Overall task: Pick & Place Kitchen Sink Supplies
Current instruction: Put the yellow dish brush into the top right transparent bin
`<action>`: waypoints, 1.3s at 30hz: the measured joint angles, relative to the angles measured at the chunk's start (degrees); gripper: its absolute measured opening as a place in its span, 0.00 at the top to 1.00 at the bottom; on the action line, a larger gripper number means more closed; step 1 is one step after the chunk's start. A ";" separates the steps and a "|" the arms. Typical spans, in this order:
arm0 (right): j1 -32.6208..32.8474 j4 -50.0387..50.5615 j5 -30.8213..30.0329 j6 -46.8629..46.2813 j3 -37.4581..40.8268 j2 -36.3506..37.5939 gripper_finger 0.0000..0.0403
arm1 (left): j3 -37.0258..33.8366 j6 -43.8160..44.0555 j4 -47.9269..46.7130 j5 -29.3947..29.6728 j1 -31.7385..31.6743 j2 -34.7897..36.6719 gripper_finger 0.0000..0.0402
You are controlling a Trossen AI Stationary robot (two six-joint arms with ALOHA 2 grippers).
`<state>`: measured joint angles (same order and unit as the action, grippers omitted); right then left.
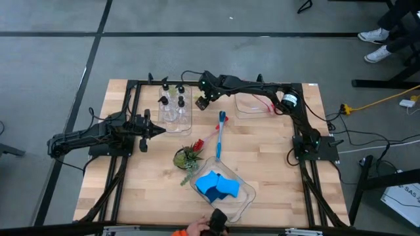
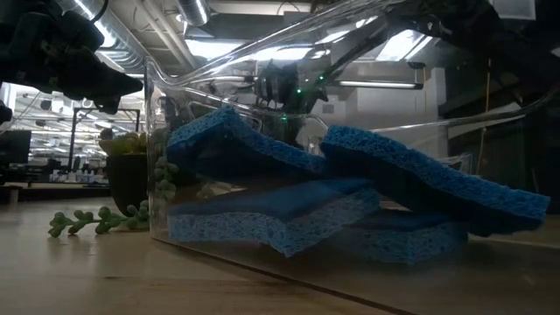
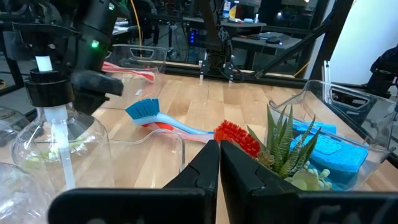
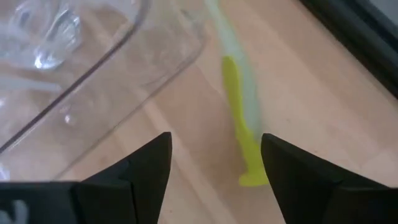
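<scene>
A thin yellow-green long-handled brush (image 4: 239, 118) lies on the light wooden table (image 1: 262, 164) beside a clear plastic bin of small pump bottles (image 1: 174, 105), directly below the right gripper (image 1: 202, 102), whose jaws stand open and empty. Blue rectangular sponges (image 1: 218, 185) fill another clear bin (image 1: 246, 196) near the table's front. The left gripper (image 1: 159, 130), jaws closed and empty, waits at the table's left side.

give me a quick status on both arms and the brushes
Right gripper open, hovering over yellow-green brush beside bottle bin. Left gripper shut, empty, parked at table's left. Blue brush and red brush on table near plant.
</scene>
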<state>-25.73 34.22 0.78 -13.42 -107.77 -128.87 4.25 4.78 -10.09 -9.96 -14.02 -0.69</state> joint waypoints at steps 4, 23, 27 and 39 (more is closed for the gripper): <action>-0.92 -0.02 0.74 -1.34 0.00 0.01 0.39 | -0.01 0.00 0.00 1.47 0.00 0.00 0.98; -2.41 1.59 2.32 -8.17 -0.60 -0.17 0.39 | -0.07 0.42 -0.11 8.92 0.00 0.00 0.98; -2.41 2.67 2.31 -7.27 -0.63 -0.17 0.39 | -0.07 0.42 -0.11 8.94 0.00 0.00 0.99; -2.29 4.00 0.59 -3.98 -0.66 -0.84 0.39 | -0.07 0.44 -0.08 9.01 -0.01 0.00 0.98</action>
<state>-28.02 38.22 1.36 -17.40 -108.42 -129.71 4.19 5.21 -10.16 -0.95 -14.03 -0.69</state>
